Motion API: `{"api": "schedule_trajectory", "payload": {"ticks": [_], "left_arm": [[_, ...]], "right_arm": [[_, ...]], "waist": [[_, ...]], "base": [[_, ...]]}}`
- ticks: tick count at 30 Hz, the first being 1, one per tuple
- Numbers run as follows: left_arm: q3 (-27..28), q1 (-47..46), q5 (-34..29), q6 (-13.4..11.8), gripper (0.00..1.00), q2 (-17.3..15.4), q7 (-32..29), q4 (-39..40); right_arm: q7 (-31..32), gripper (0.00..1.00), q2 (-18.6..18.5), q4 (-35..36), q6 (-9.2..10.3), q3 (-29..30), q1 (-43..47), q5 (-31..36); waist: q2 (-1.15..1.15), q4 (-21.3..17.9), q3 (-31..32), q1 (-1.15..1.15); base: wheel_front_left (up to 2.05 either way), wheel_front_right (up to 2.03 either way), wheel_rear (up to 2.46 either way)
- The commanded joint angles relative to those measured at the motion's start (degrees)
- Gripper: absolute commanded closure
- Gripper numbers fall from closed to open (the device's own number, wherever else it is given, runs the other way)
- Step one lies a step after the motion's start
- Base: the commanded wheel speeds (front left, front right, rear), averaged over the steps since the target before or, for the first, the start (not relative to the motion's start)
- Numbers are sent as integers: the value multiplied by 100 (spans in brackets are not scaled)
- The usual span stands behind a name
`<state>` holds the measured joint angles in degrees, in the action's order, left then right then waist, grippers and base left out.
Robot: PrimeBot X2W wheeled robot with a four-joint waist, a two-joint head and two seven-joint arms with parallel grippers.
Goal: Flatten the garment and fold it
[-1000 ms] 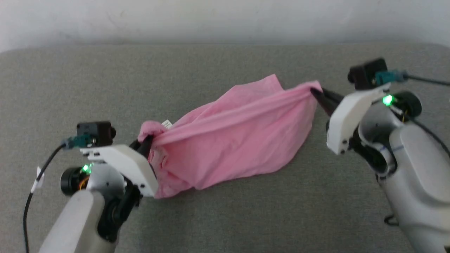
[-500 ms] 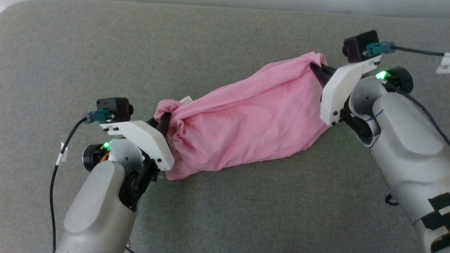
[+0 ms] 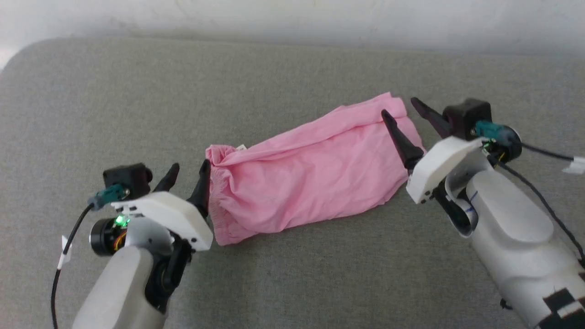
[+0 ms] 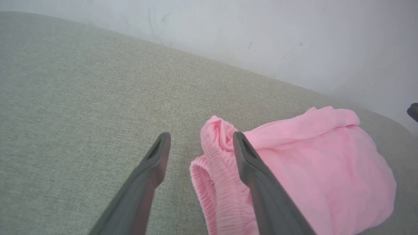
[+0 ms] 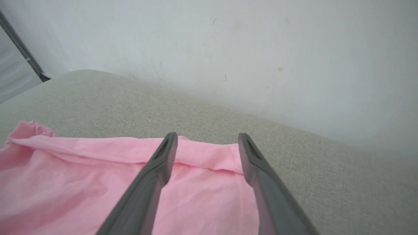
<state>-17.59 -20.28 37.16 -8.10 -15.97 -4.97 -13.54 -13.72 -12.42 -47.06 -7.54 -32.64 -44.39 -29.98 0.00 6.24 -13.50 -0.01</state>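
The light-pink garment (image 3: 311,173) lies stretched out in a wrinkly band across the grey cushion (image 3: 137,105), with a small white tag near its left end. My left gripper (image 3: 189,172) stands open at the left end, beside the gathered elastic edge (image 4: 215,182), holding nothing. My right gripper (image 3: 402,112) stands open over the right end, its fingers spread above the folded hem (image 5: 202,156). In the left wrist view the garment (image 4: 320,156) lies to the right of my left gripper (image 4: 200,138). In the right wrist view my right gripper (image 5: 207,138) hovers above the garment (image 5: 65,182).
A pale wall (image 3: 292,18) runs along the cushion's far edge. A dark frame (image 5: 19,49) shows at the far left of the right wrist view. Bare grey cushion surrounds the garment on all sides.
Both grippers have opened and let go of the garment, which now lies slack on the cushion. Both arms have drawn back slightly. The head camera has shifted between frames.
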Motion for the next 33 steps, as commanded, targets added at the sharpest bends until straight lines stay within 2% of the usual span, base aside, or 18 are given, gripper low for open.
{"api": "schedule_trajectory", "payload": {"ticks": [1,4,9,13,21,29,30,32,33], "left_arm": [[27,197,-72,-77,0,-90,-8,160],[-7,496,-49,-117,0,-303,-310,560],[-158,833,103,-95,0,-775,-1300,1045],[-248,988,280,-125,0,-991,-1971,1208],[-402,902,549,-170,0,-1108,-2862,702],[-776,681,597,-10,0,-954,-3367,-136],[-836,651,598,29,7,-931,-3431,-228],[-914,592,630,96,75,-859,-3514,-385],[-946,568,664,130,100,-813,-3564,-457]], "right_arm": [[-75,0,-13,149,5,91,204,100],[-119,0,-27,622,5,344,672,346],[-124,0,-45,1700,5,804,1654,775],[210,0,-68,2603,5,1175,2393,1106],[1079,0,107,4266,5,1735,3432,1517],[1534,0,240,4931,5,1967,3822,1553],[1593,0,245,4965,5,1998,3837,1546],[1684,0,242,5017,5,2025,3832,1498],[1759,0,223,5014,5,2025,3818,1459]], "waist": [[0,-207,402,1],[0,-305,640,1],[0,-507,866,1],[0,-715,906,1],[0,-1084,790,1],[0,-1240,692,1],[0,-1237,675,1],[0,-1229,640,1],[0,-1219,621,1]], "base": [[0,0,0],[0,0,0],[0,0,0],[0,0,0],[0,0,0],[0,0,0],[0,0,0],[0,0,0],[0,0,0]]}}
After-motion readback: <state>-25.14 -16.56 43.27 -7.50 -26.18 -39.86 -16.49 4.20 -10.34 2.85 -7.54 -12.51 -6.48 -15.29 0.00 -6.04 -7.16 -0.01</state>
